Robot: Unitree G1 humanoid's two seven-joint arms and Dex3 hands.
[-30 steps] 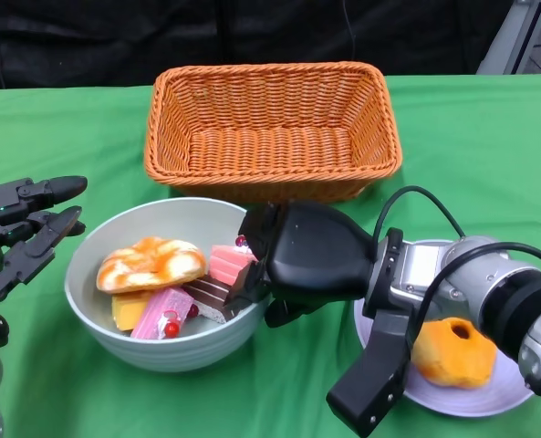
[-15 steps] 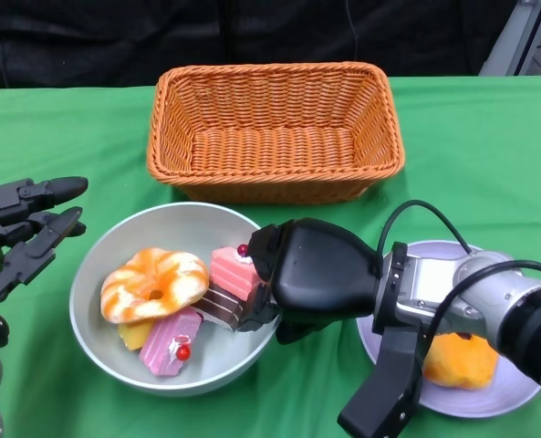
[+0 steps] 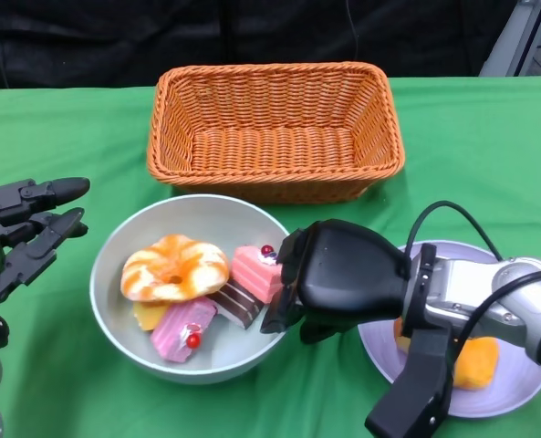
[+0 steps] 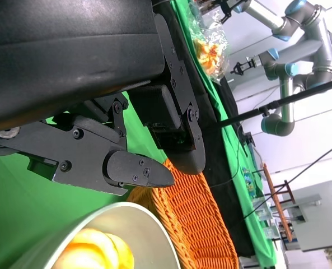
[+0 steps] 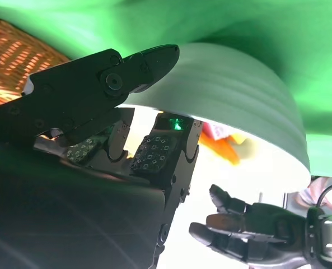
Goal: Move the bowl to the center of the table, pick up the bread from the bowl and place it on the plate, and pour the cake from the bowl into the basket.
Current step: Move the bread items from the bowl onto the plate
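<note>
A pale grey-green round ceramic bowl (image 3: 115, 274) sits on the green cloth-covered table (image 3: 489, 146), in front of the orange woven wicker rectangular basket (image 3: 275, 128) and near its front wall. In the bowl lie a ring-shaped bread with orange and white glaze (image 3: 174, 267), a pink cake slice topped with a dark berry (image 3: 256, 271), a brown layered chocolate cake slice (image 3: 236, 304), a pink cake piece with a red bead (image 3: 183, 327) and a yellow piece (image 3: 149, 315) mostly under the bread. The right black many-fingered hand (image 3: 343, 274) grips the bowl at its right rim: in the right wrist view one black finger (image 5: 121, 73) lies over the outside of the bowl wall while the padded fingers sit inside the rim. To the right, a light lavender round plate (image 3: 516, 388) carries an orange bread piece (image 3: 475, 360), partly hidden behind the right forearm. The left black hand (image 3: 24, 228) hovers just left of the bowl, apart from it, fingers spread and pointing toward the bowl, holding nothing.
</note>
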